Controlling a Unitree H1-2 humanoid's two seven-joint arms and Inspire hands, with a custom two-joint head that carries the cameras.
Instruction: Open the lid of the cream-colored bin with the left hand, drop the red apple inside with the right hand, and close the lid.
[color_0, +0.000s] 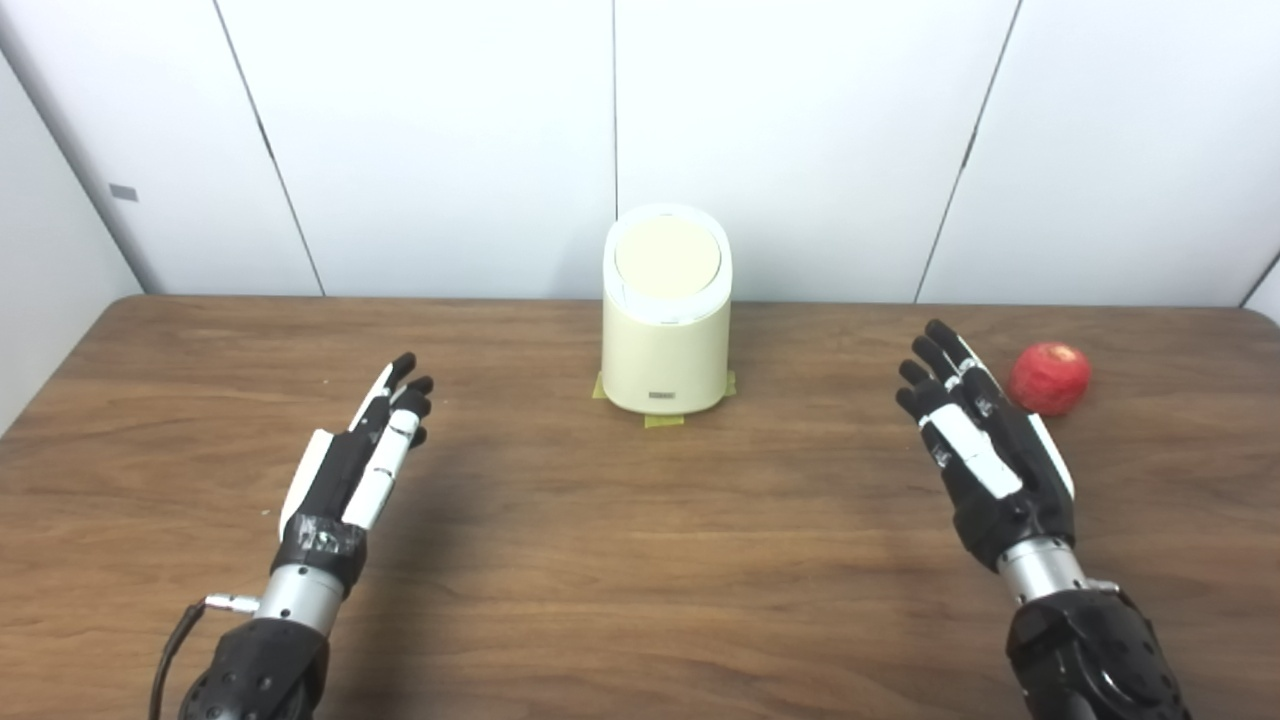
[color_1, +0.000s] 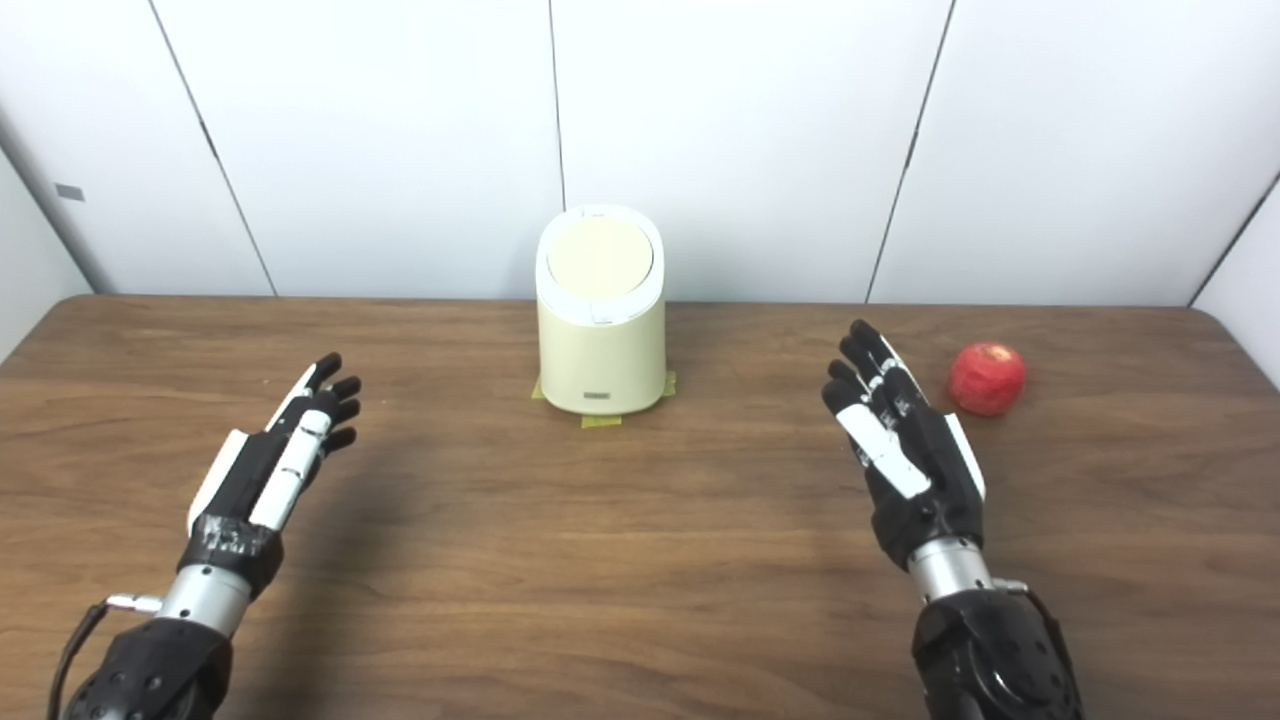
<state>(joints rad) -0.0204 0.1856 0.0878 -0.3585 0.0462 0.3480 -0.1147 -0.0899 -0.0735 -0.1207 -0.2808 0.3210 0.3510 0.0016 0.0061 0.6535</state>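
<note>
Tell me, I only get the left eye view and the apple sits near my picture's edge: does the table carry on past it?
Observer: Yes. In the right eye view the table runs on well past the apple to a rounded far corner.
Operator: Is the right hand touching the apple? They look almost joined here.
Observer: No. In the right eye view a clear strip of bare wood shows between the right hand and the apple.
</note>
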